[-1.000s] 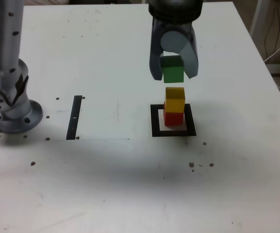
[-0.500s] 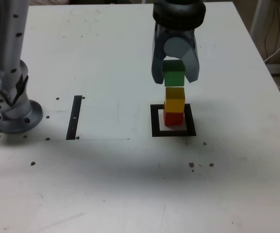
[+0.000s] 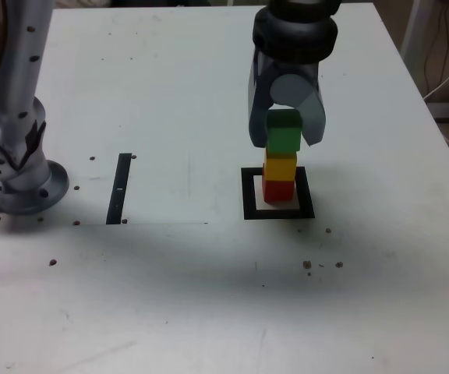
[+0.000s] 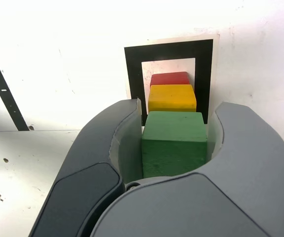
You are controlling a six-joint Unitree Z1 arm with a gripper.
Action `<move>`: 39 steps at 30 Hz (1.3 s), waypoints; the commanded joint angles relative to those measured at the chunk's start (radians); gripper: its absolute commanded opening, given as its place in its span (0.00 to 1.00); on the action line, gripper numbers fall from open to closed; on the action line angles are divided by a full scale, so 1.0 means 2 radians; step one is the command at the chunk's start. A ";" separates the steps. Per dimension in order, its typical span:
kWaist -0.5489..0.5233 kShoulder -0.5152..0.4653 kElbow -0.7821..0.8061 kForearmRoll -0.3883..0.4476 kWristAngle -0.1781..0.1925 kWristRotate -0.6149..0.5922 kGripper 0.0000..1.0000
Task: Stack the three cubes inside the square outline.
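Exterior view: white desk point(image 3: 209, 296) with small dark specks, grey arm base point(image 3: 18, 167) at the left edge of the frame, narrow black strip point(image 3: 119, 188) lying a little right of it. Right of centre, the square outline point(image 3: 248, 195) flat on the desk, with the red cube point(image 3: 278, 190) standing in its white middle and the yellow cube point(image 3: 280, 167) directly on top of it. Green cube point(image 3: 284, 132) sitting on the yellow one, seemingly in contact, pinched between the two grey fingers of the gripper point(image 3: 285, 134), which comes down from the upper part of the frame. Wrist view: gripper point(image 4: 174, 143) filling the lower half of the frame, jaws closed against both sides of the green cube point(image 4: 174, 143). Beyond it, toward the upper centre, yellow cube point(image 4: 172, 98) and then a thin edge of the red cube point(image 4: 169, 78), all in one line inside the square outline point(image 4: 133, 74). Black strip point(image 4: 4, 91) at the left edge of the frame.
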 commanded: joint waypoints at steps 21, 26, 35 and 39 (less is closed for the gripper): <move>0.005 0.003 0.008 0.003 -0.010 -0.001 0.24; 0.005 0.006 0.008 0.001 -0.010 -0.001 0.26; 0.007 0.009 0.011 0.000 -0.011 -0.001 0.41; 0.008 0.009 0.011 -0.001 -0.011 0.000 0.58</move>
